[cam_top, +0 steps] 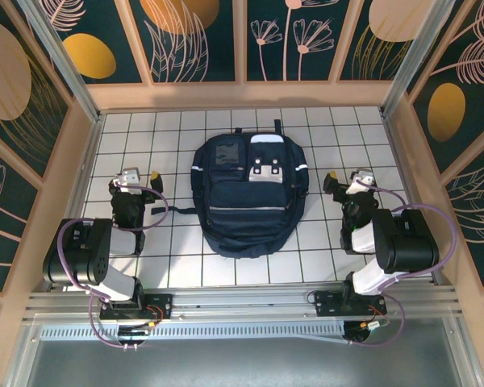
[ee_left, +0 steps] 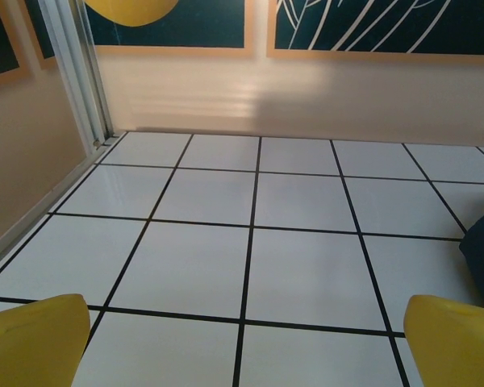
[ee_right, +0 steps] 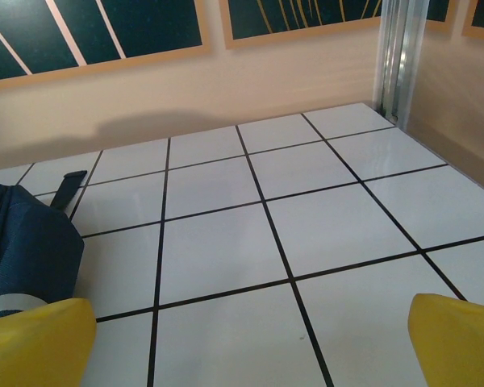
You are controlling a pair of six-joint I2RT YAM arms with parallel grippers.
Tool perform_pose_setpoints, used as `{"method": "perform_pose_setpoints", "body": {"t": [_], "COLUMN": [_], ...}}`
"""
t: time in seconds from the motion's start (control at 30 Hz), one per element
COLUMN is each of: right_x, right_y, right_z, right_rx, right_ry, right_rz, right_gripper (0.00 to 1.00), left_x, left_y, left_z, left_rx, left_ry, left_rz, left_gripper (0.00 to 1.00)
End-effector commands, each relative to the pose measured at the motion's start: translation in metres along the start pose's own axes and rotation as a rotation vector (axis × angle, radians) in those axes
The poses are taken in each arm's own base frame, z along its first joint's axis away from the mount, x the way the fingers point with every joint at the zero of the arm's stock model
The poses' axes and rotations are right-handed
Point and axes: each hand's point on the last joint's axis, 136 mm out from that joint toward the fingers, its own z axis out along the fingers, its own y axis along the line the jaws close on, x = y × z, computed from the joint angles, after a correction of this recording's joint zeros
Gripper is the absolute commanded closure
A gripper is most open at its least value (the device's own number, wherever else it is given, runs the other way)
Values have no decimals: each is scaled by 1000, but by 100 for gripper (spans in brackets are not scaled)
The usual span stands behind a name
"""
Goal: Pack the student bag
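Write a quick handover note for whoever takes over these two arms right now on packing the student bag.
Left gripper: open, holding nothing, over the table left of the bag.
Right gripper: open, holding nothing, to the bag's right.
Student bag: lying flat mid-table between the arms, front pockets up, apparently zipped.
Done: nothing yet; the bag is untouched.
Left: the whole packing job.

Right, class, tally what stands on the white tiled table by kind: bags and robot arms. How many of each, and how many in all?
Student bag: 1
Robot arms: 2, the left arm and the right arm
Total: 3
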Motion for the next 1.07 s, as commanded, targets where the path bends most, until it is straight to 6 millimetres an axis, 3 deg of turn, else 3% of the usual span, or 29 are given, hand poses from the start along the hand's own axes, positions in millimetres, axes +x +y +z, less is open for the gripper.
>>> {"method": "perform_pose_setpoints", "body": {"t": [0.0, 1.03], "right_x": [-9, -8], "right_y": [-2, 3], "right_z": [3, 5], "right_rx": [12, -28], "right_ry": [-32, -19], "right_rz": [3, -3], "right_gripper": [1, 1], "left_x": [-10, -10], "left_y": [2, 2], "left_z": [3, 3], "left_rx": [-6, -6], "left_ry": [-31, -32], "left_rz": [-24, -24], "left_gripper": [1, 1]}}
